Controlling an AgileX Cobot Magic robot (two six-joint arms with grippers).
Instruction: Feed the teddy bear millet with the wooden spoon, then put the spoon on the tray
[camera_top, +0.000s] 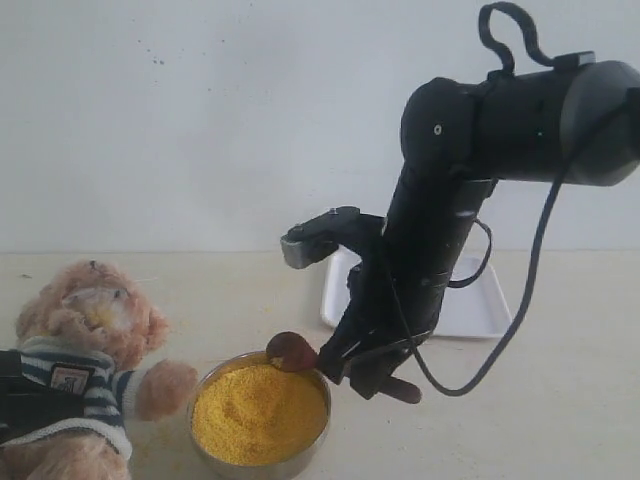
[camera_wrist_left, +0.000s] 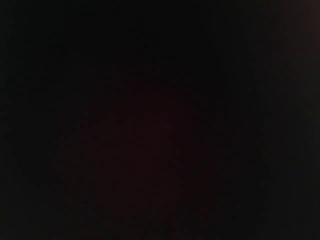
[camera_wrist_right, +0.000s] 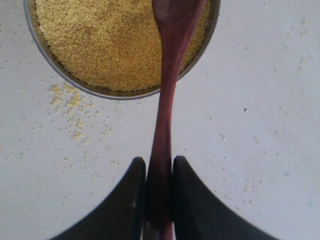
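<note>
White wall behind, pale bench (camera_top: 560, 400) underneath. Right pincer (camera_wrist_right: 159, 167) has its jaws nearly closed, clamped on the thin handle of the wooden spoon (camera_wrist_right: 167, 90) around the handle's middle. The spoon's bowl sticks out ahead of the tips, over the near rim of the steel bowl (camera_top: 260, 468). Millet (camera_top: 258, 410) fills that bowl almost to the brim. Teddy bear (camera_top: 90, 330) sits past the bowl, on the far side from the pincer. Tray (camera_top: 480, 300) is behind the pincer and has nothing on it.

Left pincer: its camera is black, so I can't tell its state. A dark shape (camera_top: 25, 400) against the bear's side may be it.

Risks as I read it:
- The grip sits around the middle of a slim handle, so a loaded spoon could pivot between the jaws.
- The bowl is full, so a deep scoop pushes grain over the rim. Loose grains (camera_wrist_right: 70, 100) already lie beside it.
- Catching the steel rim could shove the bowl.
- Any tilt on the way to the bear's mouth spills the load.
</note>
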